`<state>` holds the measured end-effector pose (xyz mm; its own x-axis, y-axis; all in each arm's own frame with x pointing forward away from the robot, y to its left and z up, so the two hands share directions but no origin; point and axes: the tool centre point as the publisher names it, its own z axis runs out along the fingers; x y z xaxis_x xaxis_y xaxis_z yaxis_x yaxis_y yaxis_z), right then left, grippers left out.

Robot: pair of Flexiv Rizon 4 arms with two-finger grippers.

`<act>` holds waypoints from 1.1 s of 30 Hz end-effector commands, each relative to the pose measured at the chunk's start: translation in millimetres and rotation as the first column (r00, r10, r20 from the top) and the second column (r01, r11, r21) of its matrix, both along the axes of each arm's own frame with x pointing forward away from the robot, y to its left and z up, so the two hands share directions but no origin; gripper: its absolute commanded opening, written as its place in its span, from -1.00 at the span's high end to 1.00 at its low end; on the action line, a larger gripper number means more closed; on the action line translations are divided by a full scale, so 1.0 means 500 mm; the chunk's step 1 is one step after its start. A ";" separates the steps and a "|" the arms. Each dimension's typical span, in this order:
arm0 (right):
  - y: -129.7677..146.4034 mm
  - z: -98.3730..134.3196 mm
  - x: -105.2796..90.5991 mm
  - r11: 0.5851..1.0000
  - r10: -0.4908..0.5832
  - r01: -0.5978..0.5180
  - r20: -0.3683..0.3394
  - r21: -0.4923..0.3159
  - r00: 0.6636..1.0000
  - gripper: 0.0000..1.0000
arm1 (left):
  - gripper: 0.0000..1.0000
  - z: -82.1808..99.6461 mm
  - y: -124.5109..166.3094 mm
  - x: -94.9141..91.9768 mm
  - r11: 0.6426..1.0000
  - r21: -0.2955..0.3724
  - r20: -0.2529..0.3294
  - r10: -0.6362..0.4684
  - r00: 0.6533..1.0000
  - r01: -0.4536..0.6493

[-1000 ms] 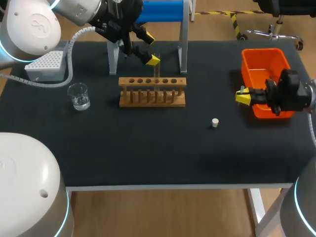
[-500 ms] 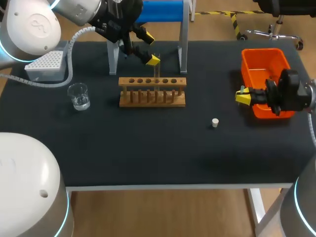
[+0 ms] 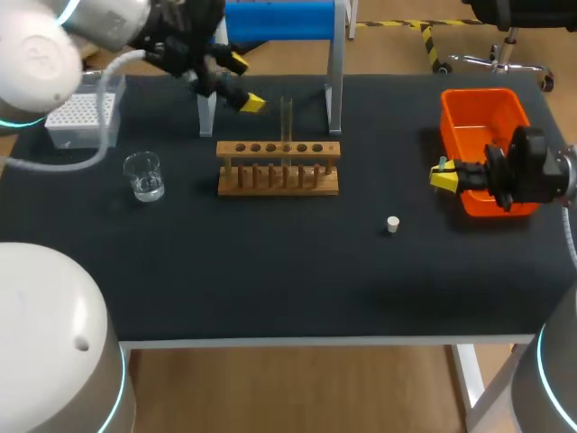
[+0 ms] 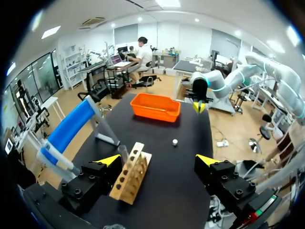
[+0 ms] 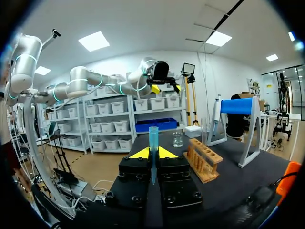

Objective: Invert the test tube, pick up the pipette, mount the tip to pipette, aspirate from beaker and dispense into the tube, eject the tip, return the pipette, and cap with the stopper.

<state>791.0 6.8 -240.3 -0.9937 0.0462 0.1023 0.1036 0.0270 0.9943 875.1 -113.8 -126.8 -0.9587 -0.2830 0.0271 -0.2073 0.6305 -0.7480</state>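
Note:
A clear test tube (image 3: 287,117) stands upright in the wooden rack (image 3: 278,168), free of any gripper. My left gripper (image 3: 245,83) hangs open behind and to the left of the rack, nothing between its fingers; in its own view the rack (image 4: 131,174) and tube (image 4: 123,152) lie under its one finger. The blue pipette (image 3: 279,18) rests on its stand at the back. The beaker (image 3: 143,174) sits left of the rack, and the white stopper (image 3: 392,224) lies right of it. My right gripper (image 3: 442,176), by the orange bin, is shut on a thin blue pipette tip (image 5: 153,143).
An orange bin (image 3: 482,135) sits at the right edge, just behind the right gripper. A white tip box (image 3: 83,117) stands at the back left. The pipette stand's grey legs (image 3: 334,90) rise right behind the rack.
My left gripper has drawn away from the test tube, moving left and back, still open. The tube stays in the rack. The right arm has not moved.

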 end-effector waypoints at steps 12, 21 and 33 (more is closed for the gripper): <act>-0.002 -0.001 -0.001 1.000 0.002 -0.002 0.000 0.000 1.000 1.00 | -1.00 0.014 0.148 -0.010 0.980 -0.032 0.028 0.198 0.980 -0.197; -0.002 -0.001 -0.001 1.000 0.002 -0.002 0.000 0.000 1.000 1.00 | -1.00 0.009 0.143 0.015 0.953 -0.036 0.012 0.300 0.954 -0.300; -0.002 -0.001 -0.001 1.000 0.002 -0.002 0.000 0.000 1.000 1.00 | -1.00 -0.018 0.145 0.044 0.892 -0.010 -0.007 0.451 0.892 -0.451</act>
<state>790.9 6.7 -240.2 -0.9937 0.0462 0.1023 0.1036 0.0273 0.9942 892.5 -35.4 -132.2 -0.7395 -0.6717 0.0441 -0.4664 0.4639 -0.7532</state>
